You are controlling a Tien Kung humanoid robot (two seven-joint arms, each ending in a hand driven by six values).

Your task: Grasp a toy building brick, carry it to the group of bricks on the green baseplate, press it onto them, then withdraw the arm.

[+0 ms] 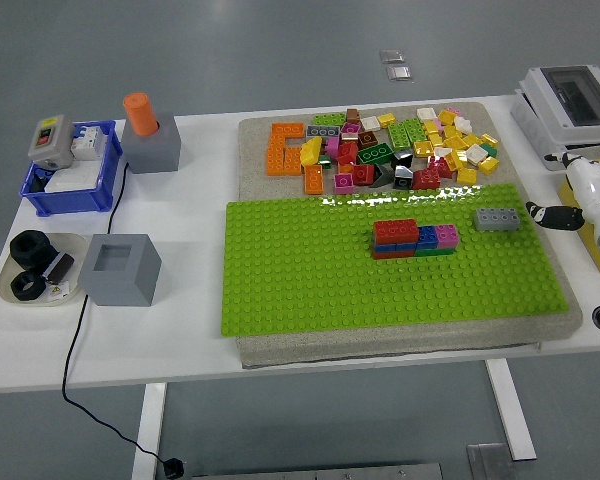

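A group of stacked bricks [412,239], red, blue, green and pink, sits pressed on the green baseplate [310,280] right of its middle. A lone grey brick [498,219] stands on the baseplate to the right of the group. A pile of loose bricks [390,150] lies behind the baseplate. My right hand [558,213] is at the picture's right edge, off the baseplate, fingers relaxed and holding nothing. The left arm is out of view.
An orange plate piece [285,147] lies at the pile's left. Grey blocks [120,268] [153,143], a blue bin [70,178] and a dish of black parts [32,266] stand on the left. A white box [576,110] and yellow box [592,195] stand at the right.
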